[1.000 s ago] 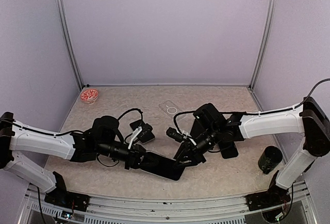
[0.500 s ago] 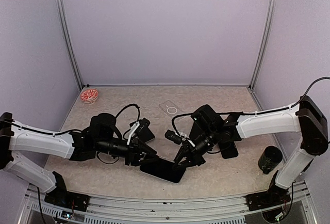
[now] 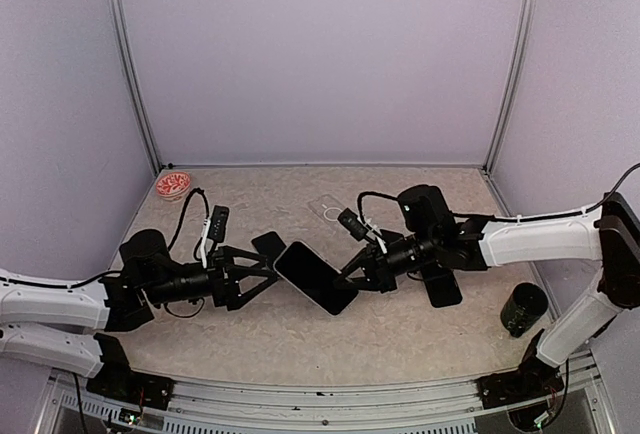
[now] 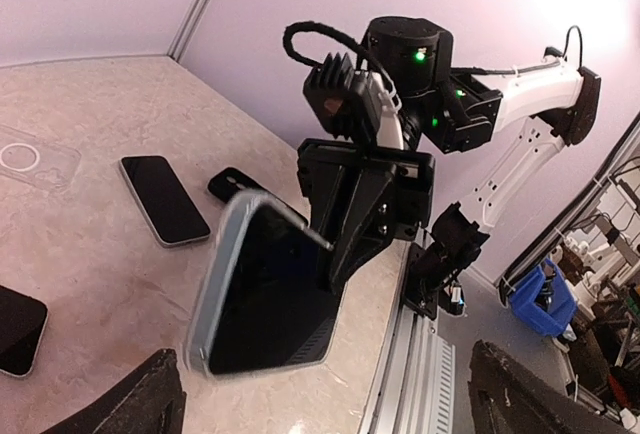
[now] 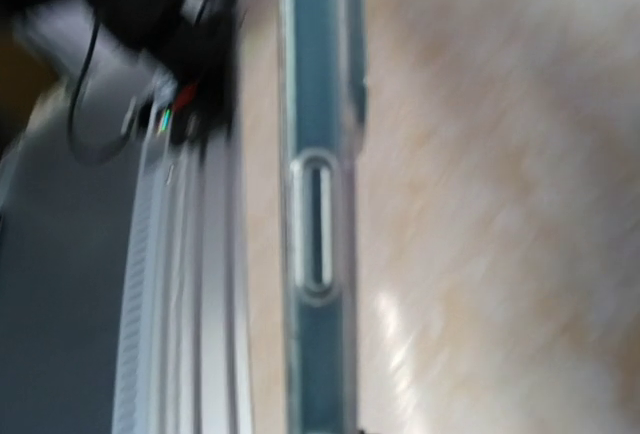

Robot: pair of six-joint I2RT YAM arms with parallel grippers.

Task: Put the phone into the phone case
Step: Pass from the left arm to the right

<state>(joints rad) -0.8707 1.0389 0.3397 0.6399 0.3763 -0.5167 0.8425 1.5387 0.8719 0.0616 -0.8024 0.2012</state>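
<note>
A dark phone (image 3: 315, 276) with a pale translucent rim hangs tilted above the middle of the table. My right gripper (image 3: 350, 272) is shut on its right end, and the left wrist view shows the same grip (image 4: 350, 239) on the phone (image 4: 265, 299). In the blurred right wrist view the phone's edge (image 5: 320, 204) with a side button runs down the middle. My left gripper (image 3: 258, 284) stands wide open just left of the phone, apart from it and holding nothing. A clear phone case (image 3: 335, 211) lies flat farther back, also in the left wrist view (image 4: 25, 159).
Other dark phones lie on the table: one under the right arm (image 3: 443, 289), one by my left gripper (image 3: 266, 245). A red-patterned bowl (image 3: 173, 185) sits in the back left corner. A dark cup (image 3: 524, 307) stands at the right edge. A metal rail (image 3: 320, 394) runs along the front.
My left gripper opened, let go of the phone and drew back to the left. My right gripper kept hold and lifted the phone away from the front edge toward the middle.
</note>
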